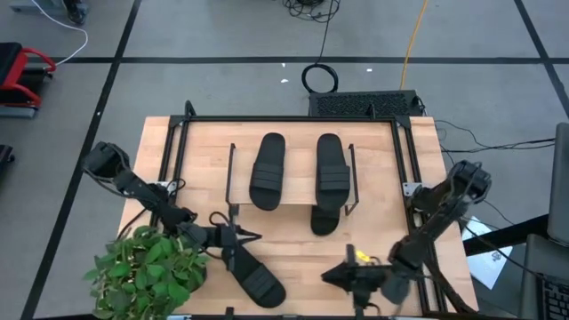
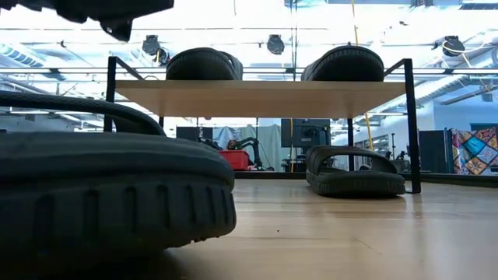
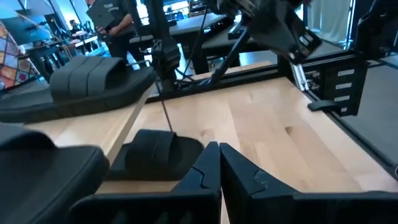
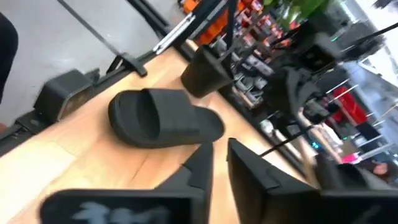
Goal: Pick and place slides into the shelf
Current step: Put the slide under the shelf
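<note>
high view: left claw [image 1: 252, 236], closed and empty, points at 3 o'clock; a loose slide [image 1: 255, 276] lies at its 5 o'clock on the table [image 1: 293, 227]. two slides top the shelf [image 1: 291, 191]. right wrist view: right claw [image 4: 217, 158], nearly closed, empty.

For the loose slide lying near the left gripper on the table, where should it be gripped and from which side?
Probably the rim of the loose slide at its near end, beside the left gripper, approached from above: it lies flat, sole down, angled across the table, edges exposed.
</note>
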Controlling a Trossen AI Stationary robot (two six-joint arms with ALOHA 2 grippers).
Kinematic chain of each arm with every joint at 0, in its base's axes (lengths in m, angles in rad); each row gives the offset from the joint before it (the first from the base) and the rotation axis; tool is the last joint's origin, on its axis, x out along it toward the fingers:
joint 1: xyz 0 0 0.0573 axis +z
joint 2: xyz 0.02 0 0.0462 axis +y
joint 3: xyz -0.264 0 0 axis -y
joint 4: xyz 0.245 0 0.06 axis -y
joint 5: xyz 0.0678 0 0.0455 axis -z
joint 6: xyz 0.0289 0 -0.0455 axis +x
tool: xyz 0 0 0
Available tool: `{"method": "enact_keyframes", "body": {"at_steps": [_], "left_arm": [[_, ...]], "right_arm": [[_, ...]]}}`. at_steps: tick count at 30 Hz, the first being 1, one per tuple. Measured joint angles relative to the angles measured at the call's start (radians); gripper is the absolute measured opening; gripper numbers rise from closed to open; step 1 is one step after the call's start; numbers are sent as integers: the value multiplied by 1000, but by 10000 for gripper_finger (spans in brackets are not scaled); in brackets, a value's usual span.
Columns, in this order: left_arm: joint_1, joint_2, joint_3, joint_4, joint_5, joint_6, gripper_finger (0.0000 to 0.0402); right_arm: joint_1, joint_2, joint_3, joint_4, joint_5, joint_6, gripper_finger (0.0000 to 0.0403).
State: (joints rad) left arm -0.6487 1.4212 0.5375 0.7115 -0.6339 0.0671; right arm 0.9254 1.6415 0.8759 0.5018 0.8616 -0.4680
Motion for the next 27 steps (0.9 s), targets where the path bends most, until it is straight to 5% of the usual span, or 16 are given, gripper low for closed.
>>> {"method": "enact_keyframes", "body": {"at_steps": [8,15,27], "left_arm": [[0,-1,-54,26,-54,-59,1],[0,-1,-68,27,-57,-89,0],[-4,-1,-68,-30,-56,-174,0]], "right_arm": [[-130,166,43,140,-237,-29,161],[-170,315,197,136,-265,-55,252],[-245,373,303,117,-422,108,283]]}}
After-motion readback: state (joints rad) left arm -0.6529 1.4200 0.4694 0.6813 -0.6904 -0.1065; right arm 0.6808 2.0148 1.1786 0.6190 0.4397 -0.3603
